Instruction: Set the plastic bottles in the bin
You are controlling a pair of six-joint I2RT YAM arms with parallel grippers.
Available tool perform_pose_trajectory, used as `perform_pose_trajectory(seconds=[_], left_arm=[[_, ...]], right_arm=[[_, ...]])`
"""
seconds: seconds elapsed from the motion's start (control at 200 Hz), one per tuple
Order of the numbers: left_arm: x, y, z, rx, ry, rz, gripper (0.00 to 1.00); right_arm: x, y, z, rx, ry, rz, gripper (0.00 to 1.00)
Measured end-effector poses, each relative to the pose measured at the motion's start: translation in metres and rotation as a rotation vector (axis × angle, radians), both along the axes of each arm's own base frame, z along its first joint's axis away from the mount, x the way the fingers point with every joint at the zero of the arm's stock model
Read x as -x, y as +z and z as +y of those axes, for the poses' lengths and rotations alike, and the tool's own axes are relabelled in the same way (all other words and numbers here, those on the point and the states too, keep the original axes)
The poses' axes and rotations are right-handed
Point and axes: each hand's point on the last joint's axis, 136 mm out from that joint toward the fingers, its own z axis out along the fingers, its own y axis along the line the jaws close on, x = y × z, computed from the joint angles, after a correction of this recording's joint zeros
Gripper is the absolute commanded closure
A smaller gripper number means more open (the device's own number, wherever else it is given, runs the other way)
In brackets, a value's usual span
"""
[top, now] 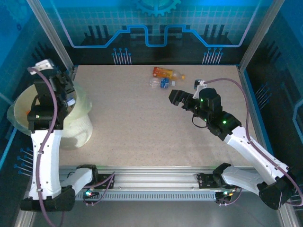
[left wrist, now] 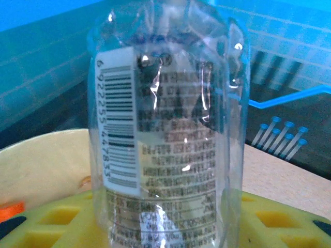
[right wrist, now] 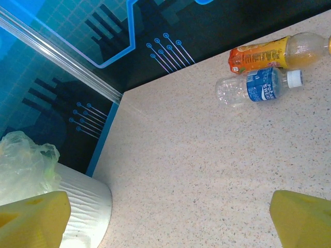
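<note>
A clear plastic bottle (left wrist: 165,134) with a barcode label stands upright between the yellow fingers (left wrist: 57,219) of my left gripper (left wrist: 165,227), which is shut on it. That gripper (top: 67,94) hangs over the pale cream bin (top: 80,127), whose rim (left wrist: 41,165) curves behind the bottle. Two more plastic bottles lie at the back of the table: an orange-labelled one (top: 163,73) (right wrist: 258,56) and a clear blue-labelled one (top: 160,83) (right wrist: 253,87). My right gripper (top: 177,97) (right wrist: 170,212) is open and empty, hovering just in front of those two.
Something orange (left wrist: 10,211) lies inside the bin. The bin's ribbed wall (right wrist: 77,206) and its clear bag (right wrist: 26,160) stand at the table's left side. Metal frame posts and blue walls enclose the speckled table (top: 142,127).
</note>
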Motion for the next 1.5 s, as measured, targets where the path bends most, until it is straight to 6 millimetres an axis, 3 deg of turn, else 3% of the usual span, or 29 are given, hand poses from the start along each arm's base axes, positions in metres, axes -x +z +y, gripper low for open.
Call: perform_pose_trajectory(seconds=[0.205, 0.325, 0.67, 0.835, 1.01, 1.111, 1.276, 1.386, 1.501], left_arm=[[0.021, -0.011, 0.050, 0.140, 0.145, -0.044, 0.46], [0.026, -0.029, 0.071, 0.291, 0.209, -0.108, 0.46], [0.011, -0.074, 0.082, 0.632, 0.341, -0.277, 0.39], [0.010, -0.084, 0.095, 0.688, 0.438, -0.311, 0.39], [0.000, -0.067, 0.088, 0.627, 0.328, -0.280, 0.37], [0.001, -0.042, 0.077, 0.546, 0.228, -0.240, 0.36], [0.018, -0.003, 0.067, 0.361, 0.147, -0.158, 0.33], [0.028, -0.009, 0.069, 0.285, 0.150, -0.042, 0.34], [0.035, -0.034, 0.077, 0.259, 0.178, 0.102, 0.31]], right_arm=[[-0.001, 0.000, -0.001, -0.004, -0.001, 0.004, 0.00], [-0.001, 0.000, -0.001, -0.007, 0.002, 0.006, 0.00], [-0.004, -0.010, 0.004, -0.008, 0.020, 0.038, 0.00], [-0.002, -0.013, 0.005, -0.008, 0.030, 0.054, 0.00], [-0.001, -0.017, 0.004, 0.000, 0.031, 0.069, 0.00], [-0.002, -0.017, 0.003, 0.000, 0.027, 0.069, 0.00], [-0.003, -0.021, 0.005, 0.002, 0.033, 0.080, 0.00], [-0.004, -0.026, 0.007, 0.007, 0.039, 0.095, 0.00], [-0.006, -0.030, 0.008, 0.009, 0.040, 0.108, 0.00]])
